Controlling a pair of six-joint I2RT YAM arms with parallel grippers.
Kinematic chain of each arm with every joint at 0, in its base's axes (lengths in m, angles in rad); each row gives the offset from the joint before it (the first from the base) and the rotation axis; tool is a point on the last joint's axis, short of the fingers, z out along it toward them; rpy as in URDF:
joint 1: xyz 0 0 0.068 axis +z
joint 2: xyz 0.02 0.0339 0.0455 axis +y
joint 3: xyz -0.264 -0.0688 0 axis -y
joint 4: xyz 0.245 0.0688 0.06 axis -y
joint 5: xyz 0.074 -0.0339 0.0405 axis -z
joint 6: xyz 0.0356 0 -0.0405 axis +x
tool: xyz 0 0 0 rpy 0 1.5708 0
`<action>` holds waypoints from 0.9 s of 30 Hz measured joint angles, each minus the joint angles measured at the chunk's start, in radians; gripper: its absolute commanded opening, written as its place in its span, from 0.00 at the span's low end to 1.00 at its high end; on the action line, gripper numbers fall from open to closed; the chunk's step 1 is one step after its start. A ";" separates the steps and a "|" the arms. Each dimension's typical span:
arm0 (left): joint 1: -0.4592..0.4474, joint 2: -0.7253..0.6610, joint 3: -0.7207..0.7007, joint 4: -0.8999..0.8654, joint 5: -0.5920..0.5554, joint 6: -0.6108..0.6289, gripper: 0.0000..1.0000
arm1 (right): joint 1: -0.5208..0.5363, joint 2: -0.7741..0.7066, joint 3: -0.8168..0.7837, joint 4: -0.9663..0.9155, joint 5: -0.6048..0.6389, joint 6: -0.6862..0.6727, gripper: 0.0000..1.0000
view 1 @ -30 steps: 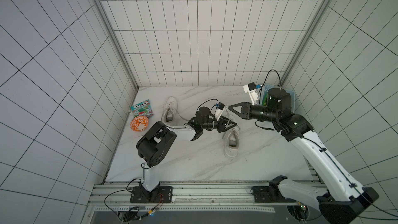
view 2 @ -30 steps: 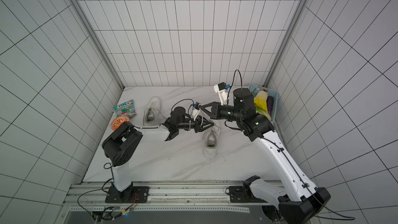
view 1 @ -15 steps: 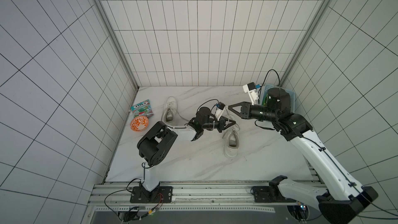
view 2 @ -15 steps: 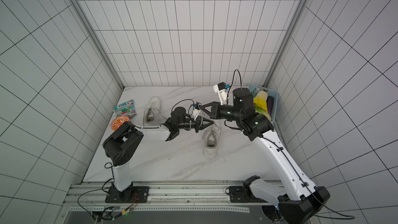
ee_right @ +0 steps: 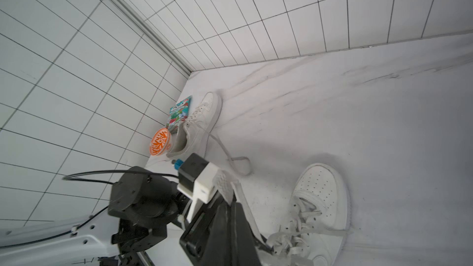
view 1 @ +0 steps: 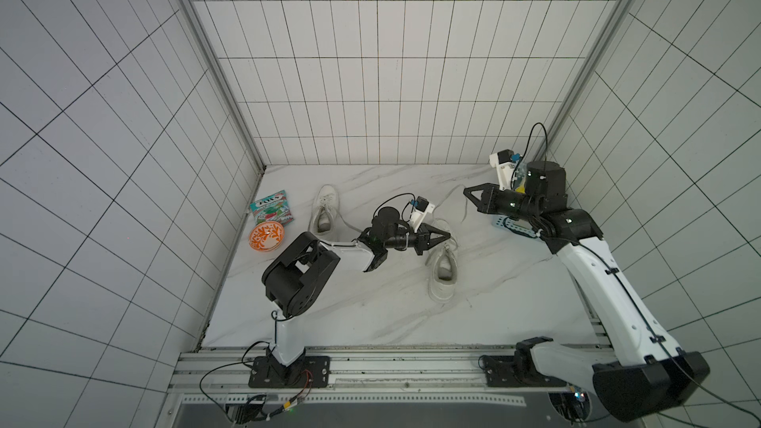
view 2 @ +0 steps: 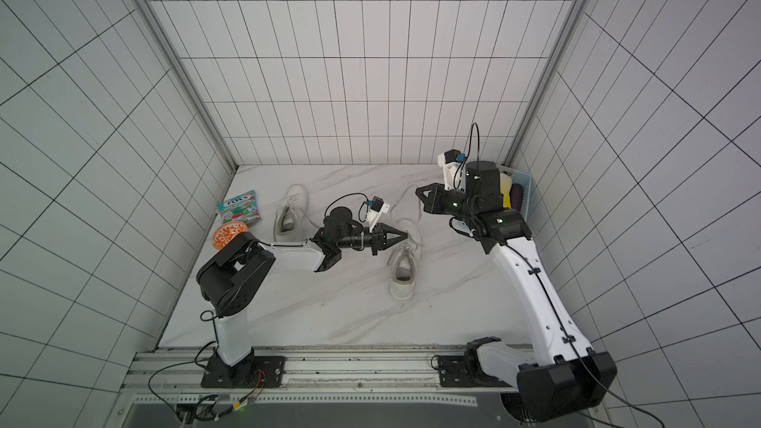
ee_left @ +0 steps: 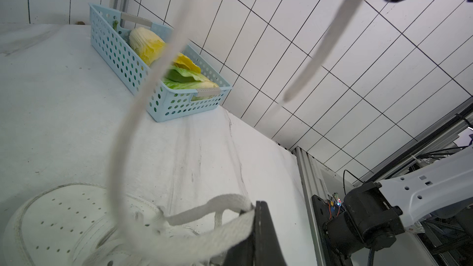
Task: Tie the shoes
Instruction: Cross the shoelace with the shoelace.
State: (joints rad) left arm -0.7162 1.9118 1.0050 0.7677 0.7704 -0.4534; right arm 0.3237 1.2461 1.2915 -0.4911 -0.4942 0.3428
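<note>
Two white shoes stand on the marble table. One shoe (view 1: pixel 325 212) (view 2: pixel 290 214) is at the back left, its loose lace (ee_right: pixel 225 149) trailing on the table. The other shoe (view 1: pixel 442 265) (view 2: pixel 405 261) (ee_right: pixel 322 200) stands mid-table. My left gripper (view 1: pixel 449 235) (view 2: pixel 407 234) (ee_left: pixel 257 208) hovers over this shoe's laced front, shut on a loop of lace (ee_left: pixel 225 226). My right gripper (view 1: pixel 465 190) (view 2: pixel 416 190) (ee_right: pixel 231 202) is raised behind the shoe and shut on the other lace (ee_left: pixel 143 93), which rises from the shoe to it.
A light blue basket (view 1: pixel 514 228) (view 2: pixel 523 183) (ee_left: pixel 122 55) of leafy vegetables sits at the back right, under my right arm. An orange patterned bowl (view 1: pixel 266 235) (view 2: pixel 226 234) (ee_right: pixel 160 141) and a candy packet (view 1: pixel 271 207) (view 2: pixel 241 209) (ee_right: pixel 180 113) lie by the left wall.
My left gripper's jaws have closed on the lace loop over the middle shoe. My left arm has hardly shifted, and the right gripper has moved to the right and slightly down, and keeps its lace.
</note>
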 measured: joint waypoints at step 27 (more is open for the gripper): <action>0.037 -0.001 -0.009 0.052 0.019 -0.052 0.00 | -0.108 0.208 -0.161 0.064 0.260 -0.173 0.60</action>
State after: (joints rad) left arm -0.6792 1.9106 0.9962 0.8200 0.7895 -0.5056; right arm 0.2161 1.4536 1.1301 -0.4267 -0.2340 0.1699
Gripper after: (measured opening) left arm 0.047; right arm 0.608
